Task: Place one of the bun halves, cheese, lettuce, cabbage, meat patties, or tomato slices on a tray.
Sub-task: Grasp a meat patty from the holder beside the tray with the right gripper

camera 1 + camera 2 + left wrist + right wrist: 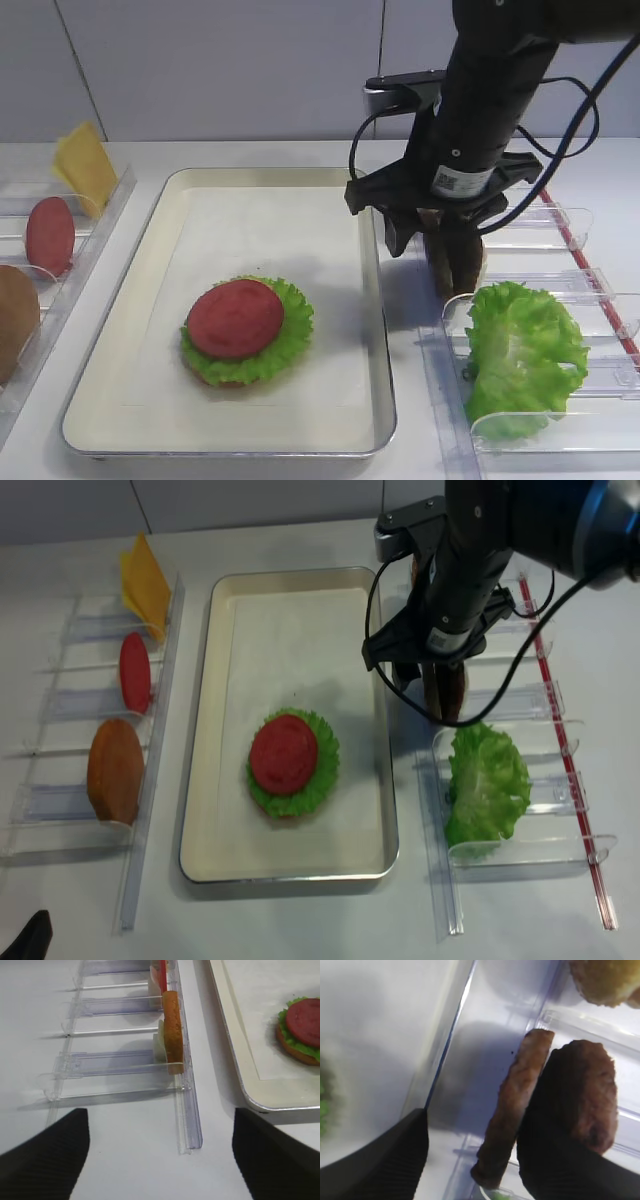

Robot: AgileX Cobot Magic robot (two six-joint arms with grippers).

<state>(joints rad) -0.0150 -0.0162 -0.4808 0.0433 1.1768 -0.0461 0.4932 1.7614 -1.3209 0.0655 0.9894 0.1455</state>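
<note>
**Right pincer over patty bin**

Right pincer (443,243) jaws spread, straddling one upright meat patty (512,1110) in clear bin (520,705), right of tray (370,330); not clamped. Second patty behind far finger. Left pincer (160,1160) open, empty, lower frame above the table

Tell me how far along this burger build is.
Done: bun half, lettuce and tomato slice are stacked on the tray. In hand: nothing yet; the right gripper, jaws open, straddles an upright meat patty in the right bin. Left: grip it, then move it to the stack.
</note>
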